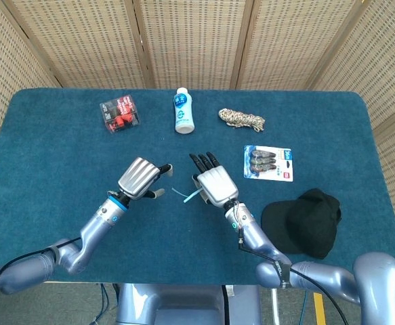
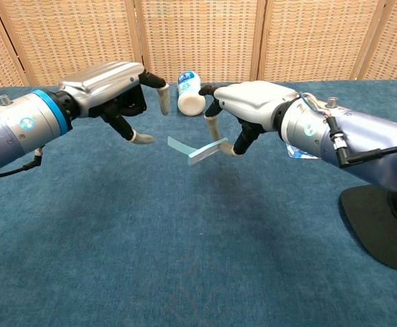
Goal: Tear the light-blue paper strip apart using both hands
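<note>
Light-blue paper strip pinched in right hand, free end just beside empty, spread-fingered left hand.

Strip btwn hands; bottle behind; cap right.

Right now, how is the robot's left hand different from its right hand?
The right hand pinches one end of the light-blue paper strip; the left hand holds nothing. The left hand's fingers are apart, its fingertips near the strip's free end but not touching it. The right hand comes in from the right, the left hand from the left. Both have silver backs and dark fingers, and both are raised above the blue table.
</note>
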You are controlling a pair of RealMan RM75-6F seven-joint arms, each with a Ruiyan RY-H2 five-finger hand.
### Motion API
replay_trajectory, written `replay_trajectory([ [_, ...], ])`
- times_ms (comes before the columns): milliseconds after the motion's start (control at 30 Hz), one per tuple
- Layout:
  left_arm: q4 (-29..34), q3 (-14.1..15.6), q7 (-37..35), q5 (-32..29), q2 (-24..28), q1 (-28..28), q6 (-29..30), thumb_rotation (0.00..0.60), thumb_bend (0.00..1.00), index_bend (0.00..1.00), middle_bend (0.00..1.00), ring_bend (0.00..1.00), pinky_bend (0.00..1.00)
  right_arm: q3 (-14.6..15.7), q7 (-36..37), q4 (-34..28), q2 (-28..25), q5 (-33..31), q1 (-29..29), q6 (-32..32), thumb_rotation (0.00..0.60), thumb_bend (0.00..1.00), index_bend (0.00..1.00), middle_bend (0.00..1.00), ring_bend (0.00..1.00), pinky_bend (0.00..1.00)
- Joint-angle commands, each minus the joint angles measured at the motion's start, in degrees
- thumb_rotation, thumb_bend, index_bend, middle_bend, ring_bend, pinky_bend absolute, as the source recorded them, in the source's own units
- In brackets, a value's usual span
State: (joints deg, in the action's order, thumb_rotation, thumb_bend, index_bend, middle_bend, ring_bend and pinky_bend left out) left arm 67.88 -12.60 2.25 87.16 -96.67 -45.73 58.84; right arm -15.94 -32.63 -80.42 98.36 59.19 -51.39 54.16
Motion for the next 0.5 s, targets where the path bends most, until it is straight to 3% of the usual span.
replay_trajectory([
  [33, 0.44, 0.08, -0.50, -0.54, -0.63, -0.53, -0.48, 0.600, 0.24, 0.46, 0.99, 0.97, 0.94, 0.08, 0.15, -0.09, -0.14, -0.15, 0.00, 0.10, 0.600, 0.51, 0.63, 0.01, 0.00, 0.00],
  [500, -1.10, 0.53, 0.25, -2.30, -3.71, -2.18, -1.25, 0.600, 0.29, 0.53, 0.99, 0.97, 0.94, 0.71, 0.92, -0.46, -1.00, -0.49, 0.07, 0.72, 0.600, 0.52, 0.63, 0.01, 0.00, 0.00],
])
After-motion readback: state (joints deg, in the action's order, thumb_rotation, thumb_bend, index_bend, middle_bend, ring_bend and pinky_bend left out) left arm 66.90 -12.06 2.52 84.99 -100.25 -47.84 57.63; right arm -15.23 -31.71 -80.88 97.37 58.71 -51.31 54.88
